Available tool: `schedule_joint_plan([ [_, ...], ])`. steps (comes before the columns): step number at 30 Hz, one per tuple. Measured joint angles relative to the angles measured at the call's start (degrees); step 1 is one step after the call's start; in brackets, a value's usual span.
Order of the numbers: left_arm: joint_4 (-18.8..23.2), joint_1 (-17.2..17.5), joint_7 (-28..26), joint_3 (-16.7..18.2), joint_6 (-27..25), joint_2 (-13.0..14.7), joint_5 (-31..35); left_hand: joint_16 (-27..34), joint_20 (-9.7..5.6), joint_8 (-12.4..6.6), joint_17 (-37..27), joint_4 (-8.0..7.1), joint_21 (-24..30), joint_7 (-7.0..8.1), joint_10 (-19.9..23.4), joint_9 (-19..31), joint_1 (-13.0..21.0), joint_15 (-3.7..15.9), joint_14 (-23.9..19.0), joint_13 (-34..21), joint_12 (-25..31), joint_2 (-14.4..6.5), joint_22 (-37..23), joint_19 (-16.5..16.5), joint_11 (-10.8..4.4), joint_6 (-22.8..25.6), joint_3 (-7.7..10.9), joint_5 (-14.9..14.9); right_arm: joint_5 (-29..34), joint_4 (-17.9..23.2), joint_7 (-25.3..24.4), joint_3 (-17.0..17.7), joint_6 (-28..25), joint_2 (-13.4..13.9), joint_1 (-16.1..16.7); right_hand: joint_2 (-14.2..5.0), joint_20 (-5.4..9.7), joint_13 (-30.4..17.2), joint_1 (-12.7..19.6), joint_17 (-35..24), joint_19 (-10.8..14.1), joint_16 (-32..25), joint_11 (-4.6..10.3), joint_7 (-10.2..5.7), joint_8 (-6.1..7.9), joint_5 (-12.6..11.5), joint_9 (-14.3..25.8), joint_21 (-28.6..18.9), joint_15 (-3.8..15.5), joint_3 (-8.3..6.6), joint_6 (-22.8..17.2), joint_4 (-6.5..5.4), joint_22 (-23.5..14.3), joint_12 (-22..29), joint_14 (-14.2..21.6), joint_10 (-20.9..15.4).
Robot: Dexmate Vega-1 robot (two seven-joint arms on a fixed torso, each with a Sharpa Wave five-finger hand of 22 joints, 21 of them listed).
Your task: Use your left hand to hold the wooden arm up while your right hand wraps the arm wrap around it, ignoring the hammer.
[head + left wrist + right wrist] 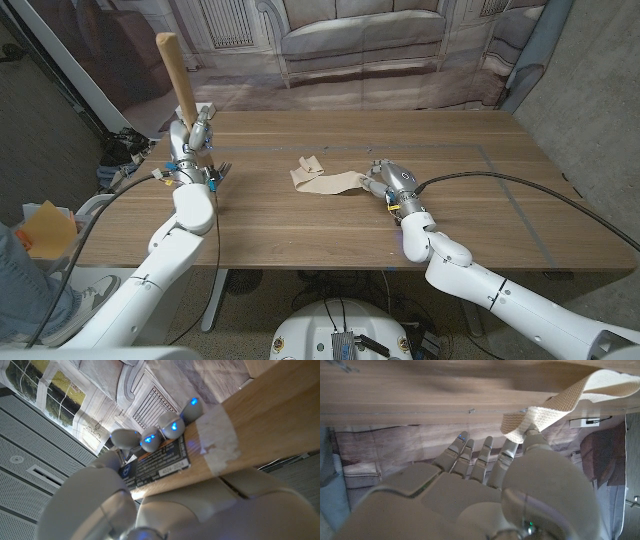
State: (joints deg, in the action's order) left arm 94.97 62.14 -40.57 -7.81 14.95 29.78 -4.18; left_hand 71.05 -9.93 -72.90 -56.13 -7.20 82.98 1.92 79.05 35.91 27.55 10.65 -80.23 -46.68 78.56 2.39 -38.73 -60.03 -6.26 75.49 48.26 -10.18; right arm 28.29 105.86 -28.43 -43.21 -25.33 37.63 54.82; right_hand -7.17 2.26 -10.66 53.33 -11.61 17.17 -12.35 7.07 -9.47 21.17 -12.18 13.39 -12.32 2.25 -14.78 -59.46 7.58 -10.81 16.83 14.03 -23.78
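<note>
Left hand [193, 135] at upper left of head view: fingers [150, 440] clamped around wooden arm [178, 73], held upright off the surface [300, 225] | Right hand [385, 179] at centre: pinched end of beige arm wrap [320, 179], which lay on surface, other fingers [485, 460] extended

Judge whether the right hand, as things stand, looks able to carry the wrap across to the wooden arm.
Probably yes: the right hand already pinches the arm wrap, and bare table lies between it and the wooden arm, which the left hand holds upright.
</note>
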Motion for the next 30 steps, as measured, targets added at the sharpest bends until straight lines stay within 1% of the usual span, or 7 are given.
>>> schedule_joint_plan([
  [11,0.6,-1.3,1.1,-1.1,-1.4,0.1,1.2,0.1,-0.08,-0.68,-0.1,0.32,0.9,0.29,0.0,-0.5,-0.1,0.00,0.0,0.3,0.2,0.1,1.2,0.3,0.00,-0.3,0.32,0.0,0.3,8.4,-3.0,5.7,1.9,3.1,6.2,-0.37,0.00,-0.2,-0.1,-0.3,0.0,0.0,0.30,0.08,0.25,0.2,0.9,0.0,-0.03,0.24,0.1,-0.24,0.0,0.0,0.5,-0.3],
  [12,0.9,-2.9,1.2,-2.6,-1.6,0.1,1.3,0.1,0.01,-0.86,-0.1,0.31,1.1,0.29,0.0,-0.5,-0.1,0.00,0.0,0.3,0.2,0.1,1.2,0.4,0.00,-0.3,0.32,0.0,1.3,9.0,-5.1,6.1,2.3,3.3,6.6,-0.51,0.00,-0.2,0.1,-0.3,0.0,0.0,0.31,0.08,0.25,0.5,0.9,0.0,-0.08,0.24,0.1,-0.24,0.0,0.0,0.5,-0.3],
  [18,0.9,-3.4,2.2,-3.1,-2.7,0.0,2.0,0.2,0.01,-0.88,-0.1,-0.07,1.6,0.29,0.0,-0.6,-0.1,0.00,0.0,0.3,0.3,0.1,1.6,0.4,0.00,-0.3,0.71,0.0,1.6,13.9,-5.6,9.6,2.3,5.3,10.7,-0.58,0.00,-0.2,0.2,-0.3,0.0,0.0,0.31,0.08,0.47,0.7,1.3,0.0,-0.08,0.48,0.1,-0.47,0.0,0.0,0.5,-0.3],
  [19,0.9,-5.1,2.2,-4.7,-2.8,-0.3,2.1,0.2,0.01,-1.10,-0.1,-0.07,1.6,0.29,0.0,-0.6,-0.1,0.00,0.0,0.3,0.3,0.1,1.6,0.4,0.00,-0.3,0.71,0.0,2.5,14.3,-6.8,9.8,2.3,5.4,11.0,-0.58,0.00,-0.2,0.2,-0.3,0.0,0.0,0.30,0.08,0.47,0.7,1.4,0.0,-0.08,0.48,0.1,-0.47,0.0,0.0,0.5,-0.3],
  [23,0.9,-5.6,3.2,-5.2,-4.1,-0.4,2.7,0.2,0.01,-1.52,-0.1,-0.07,1.9,0.30,-0.2,-0.5,-0.1,0.00,0.0,0.2,0.4,0.1,2.2,0.4,0.02,-0.3,0.71,0.0,2.8,17.8,-7.0,12.6,2.3,7.1,14.0,-0.72,0.00,-0.2,0.0,-0.3,0.0,0.0,0.30,0.08,0.47,0.7,1.7,0.0,-0.08,0.48,0.1,-0.47,0.0,0.0,0.5,-0.3],
  [27,0.3,-9.0,4.1,-8.5,-5.1,-1.2,3.2,0.2,0.12,-1.72,-0.6,-0.07,2.0,0.30,-0.2,-0.8,-0.1,0.00,0.0,0.3,0.4,0.1,3.1,0.5,0.02,-0.3,0.71,0.0,4.1,20.6,-7.9,15.4,2.9,8.7,16.5,-0.80,0.00,-0.2,-0.1,-0.3,0.0,0.0,0.30,-0.05,0.94,0.7,2.1,0.0,0.19,0.64,0.4,-0.63,0.0,0.0,0.8,-0.3],
  [30,0.3,-9.0,4.5,-8.5,-5.8,-1.2,3.6,0.2,0.12,-1.72,-0.6,-0.07,2.2,0.30,-0.2,-0.9,-0.1,0.00,0.0,0.4,0.4,0.1,3.4,0.5,0.01,-0.3,0.71,0.0,4.1,22.1,-7.9,17.7,2.9,9.7,18.1,-0.80,0.00,-0.2,-0.1,-0.3,0.0,0.0,0.30,-0.05,0.97,1.1,2.2,0.0,0.20,0.64,0.4,-0.62,0.0,0.0,0.8,-0.3],
])
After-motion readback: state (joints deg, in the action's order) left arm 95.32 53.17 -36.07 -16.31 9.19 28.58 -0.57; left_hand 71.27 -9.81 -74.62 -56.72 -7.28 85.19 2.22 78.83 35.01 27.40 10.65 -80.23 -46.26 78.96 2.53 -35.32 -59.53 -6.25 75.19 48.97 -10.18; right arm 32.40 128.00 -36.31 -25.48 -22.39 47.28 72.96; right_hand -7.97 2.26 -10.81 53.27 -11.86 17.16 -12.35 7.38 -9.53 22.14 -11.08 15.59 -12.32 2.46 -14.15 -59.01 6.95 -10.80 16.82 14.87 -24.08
